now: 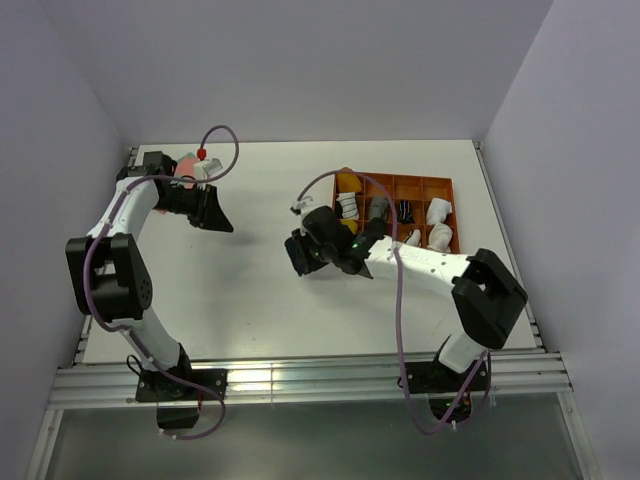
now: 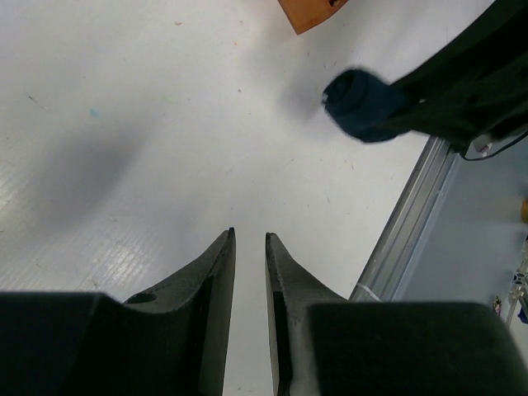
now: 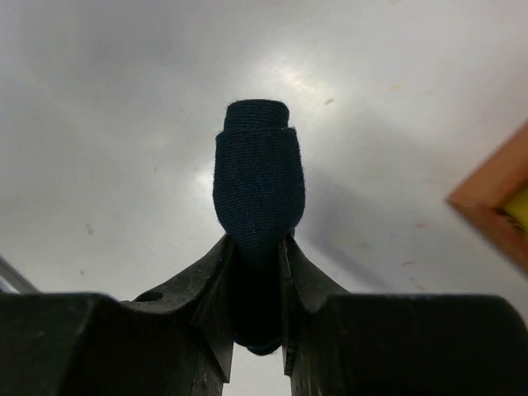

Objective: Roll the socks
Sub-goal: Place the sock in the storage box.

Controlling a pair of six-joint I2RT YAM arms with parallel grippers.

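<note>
Within the right gripper (image 3: 257, 241), a stubby, fine-knit navy sock (image 3: 258, 177) cylinder.

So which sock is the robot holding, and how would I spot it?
Find the orange tray at the far right of the table. Just left of it, the right gripper pinches a rolled sock. It is plain navy and the only one gripped; the other socks lie in the tray.

Open: table (image 1: 250, 290) centre, near-left | Blocked: orange tray (image 1: 425, 180) far right; right arm (image 1: 430, 265), right gripper (image 3: 257, 239) with navy sock (image 3: 257, 173) mid-table
</note>
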